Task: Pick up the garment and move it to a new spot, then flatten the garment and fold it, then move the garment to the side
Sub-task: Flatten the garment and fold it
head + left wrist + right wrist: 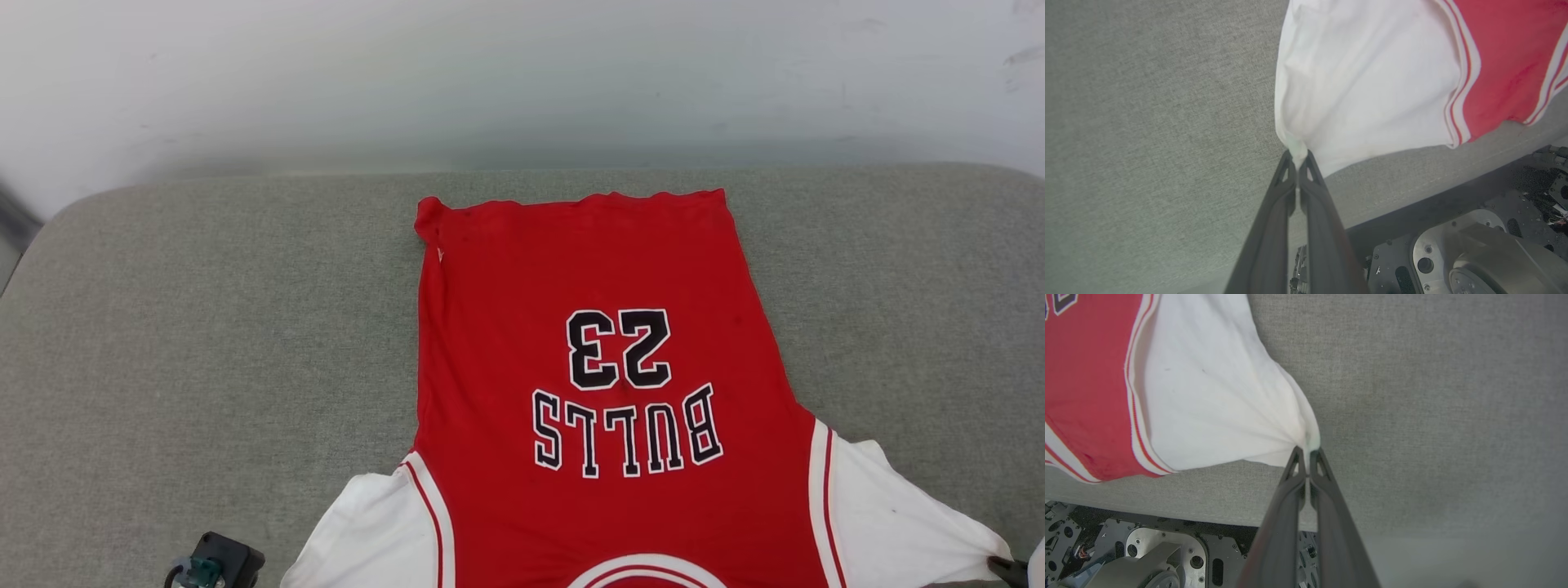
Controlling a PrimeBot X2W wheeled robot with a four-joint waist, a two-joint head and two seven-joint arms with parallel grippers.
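The shirt (604,269) lies flat, lettering up, on the grey cushion (204,327), hem at the far side and collar nearest the robot. The left tool (1298,157) is clamped on the left sleeve (1363,90) tip, and the right tool (1307,451) pinches the right sleeve (1208,396) tip.

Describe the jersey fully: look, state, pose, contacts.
The red Bulls jersey lies front up and mostly flat on the grey fabric cushion, hem away from the robot, collar near. It has black white-outlined "BULLS" and "23", white short sleeves and red-and-white striped trim; the cloth looks thin. The left tool and right tool, both shut, each pinch a sleeve tip, cloth gathered taut there.
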